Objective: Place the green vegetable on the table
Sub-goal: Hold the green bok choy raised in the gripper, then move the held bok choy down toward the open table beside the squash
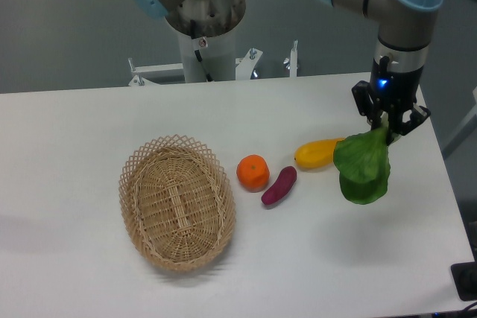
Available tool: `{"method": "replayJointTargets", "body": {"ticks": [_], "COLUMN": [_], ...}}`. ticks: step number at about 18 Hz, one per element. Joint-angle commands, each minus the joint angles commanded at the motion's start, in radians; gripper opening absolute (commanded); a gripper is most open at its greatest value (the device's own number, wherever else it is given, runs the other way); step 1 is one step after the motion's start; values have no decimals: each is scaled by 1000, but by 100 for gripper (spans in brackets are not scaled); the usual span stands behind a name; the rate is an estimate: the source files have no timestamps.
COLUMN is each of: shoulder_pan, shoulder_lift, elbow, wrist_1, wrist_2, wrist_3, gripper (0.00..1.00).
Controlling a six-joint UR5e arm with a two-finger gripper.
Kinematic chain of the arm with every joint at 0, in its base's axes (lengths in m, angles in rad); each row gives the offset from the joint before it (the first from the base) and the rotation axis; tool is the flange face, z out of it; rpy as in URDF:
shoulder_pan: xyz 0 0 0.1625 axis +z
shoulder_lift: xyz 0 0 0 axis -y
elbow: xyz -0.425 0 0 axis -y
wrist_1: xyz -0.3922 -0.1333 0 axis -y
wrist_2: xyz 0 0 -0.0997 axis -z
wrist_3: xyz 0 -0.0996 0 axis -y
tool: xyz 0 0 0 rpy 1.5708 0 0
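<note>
The green vegetable (363,166) is a broad dark-green leaf that hangs from my gripper (387,129) at the right side of the white table (74,132). The gripper is shut on its upper stem end, which is hidden between the fingers. The leaf dangles above the tabletop, just right of the yellow squash (318,153), and overlaps the squash's right tip in this view.
A purple eggplant-like piece (279,185) and an orange (253,173) lie near the table's middle. An oval wicker basket (177,201) stands to the left. The robot's base column (205,27) rises behind the far edge. The table's right edge is close to the gripper.
</note>
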Motion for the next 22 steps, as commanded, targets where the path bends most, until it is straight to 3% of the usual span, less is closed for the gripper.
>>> {"method": "replayJointTargets", "body": {"ticks": [11, 15, 18, 22], "shoulder_pan": [-5, -20, -26, -51], "shoulder_lift": [-11, -11, -25, -89], "elbow": [-9, -52, -101, -126], "wrist_1": [11, 29, 121, 253], "wrist_2": [2, 0, 2, 3], "wrist_3": [-3, -14, -21, -26], "gripper": [36, 36, 36, 36]}}
